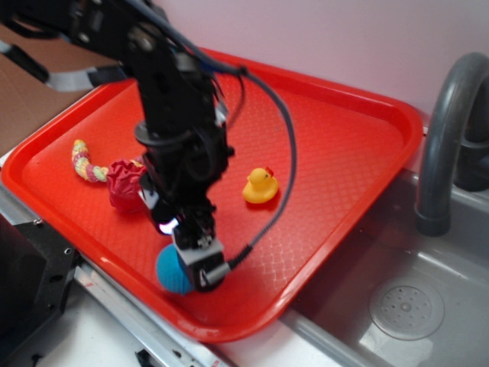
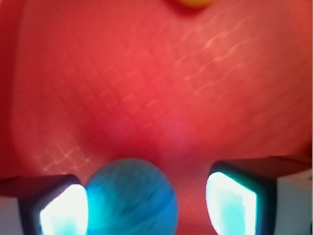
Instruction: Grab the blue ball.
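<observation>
The blue ball lies on the red tray near its front edge. My gripper is lowered right over it, partly hiding it in the exterior view. In the wrist view the blue ball sits between my open jaws, against the left finger, with a gap of bare tray to the right finger. My gripper is open around the ball.
A yellow rubber duck stands on the tray right of the arm, its edge showing in the wrist view. A dark red cloth lump and a striped rope toy lie left. A grey sink and faucet are right.
</observation>
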